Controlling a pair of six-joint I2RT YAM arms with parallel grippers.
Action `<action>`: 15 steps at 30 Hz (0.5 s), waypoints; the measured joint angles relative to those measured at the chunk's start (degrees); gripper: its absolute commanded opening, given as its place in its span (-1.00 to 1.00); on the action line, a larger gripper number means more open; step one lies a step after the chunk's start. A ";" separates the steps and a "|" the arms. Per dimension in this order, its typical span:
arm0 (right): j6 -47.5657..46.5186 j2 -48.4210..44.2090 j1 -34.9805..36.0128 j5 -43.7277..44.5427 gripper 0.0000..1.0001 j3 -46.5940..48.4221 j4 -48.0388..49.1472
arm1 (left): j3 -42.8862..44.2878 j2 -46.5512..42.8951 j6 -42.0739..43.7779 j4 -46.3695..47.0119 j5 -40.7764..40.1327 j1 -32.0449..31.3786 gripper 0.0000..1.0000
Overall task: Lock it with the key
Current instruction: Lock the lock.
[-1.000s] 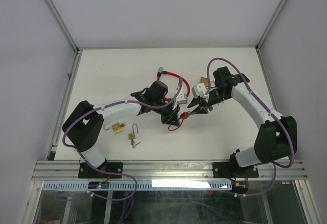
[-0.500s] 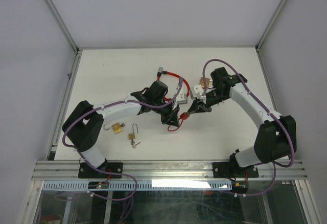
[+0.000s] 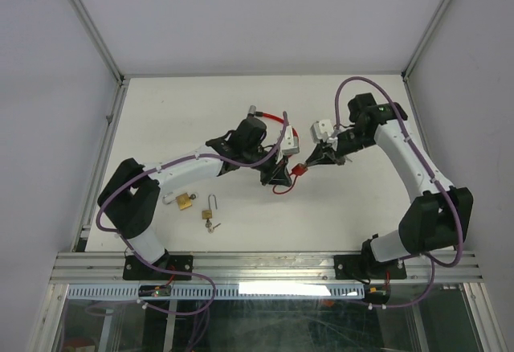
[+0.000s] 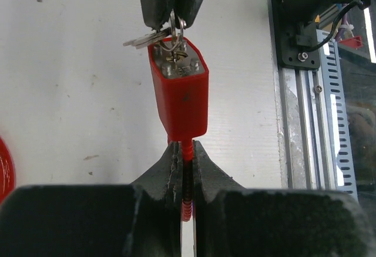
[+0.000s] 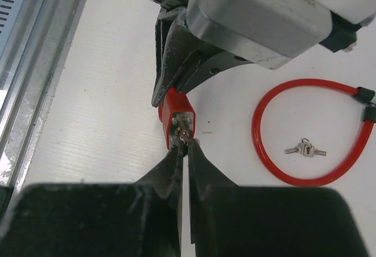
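White tabletop (image 3: 161, 111) between pale walls, red padlock (image 4: 182, 95) held at centre frame, left gripper (image 4: 187, 157) clamped on its red cable (image 4: 187, 204), right gripper (image 5: 184, 146) pinched shut on the key (image 5: 184, 131) in the keyhole, brass padlock (image 3: 185, 202) lower left.

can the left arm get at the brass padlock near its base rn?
Probably not. Nothing covers the brass padlock, but the left arm's fingers are shut on the shank of the red padlock while the right arm's fingers pinch its key.
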 measured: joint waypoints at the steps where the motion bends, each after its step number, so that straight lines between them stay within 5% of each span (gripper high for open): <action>1: -0.74 -0.11 -0.26 -0.17 -1.00 0.28 -0.61 | 0.33 0.00 0.00 0.15 -0.04 0.02 -1.00; 9: 7.69 -10.60 17.20 8.76 -1.00 -10.67 11.43 | 0.37 3.34 0.09 -10.49 1.42 -0.22 -1.00; 15: 9.66 -7.02 3.72 6.47 -1.00 -6.49 10.12 | 0.42 2.80 0.28 -10.84 0.04 -0.22 -1.00</action>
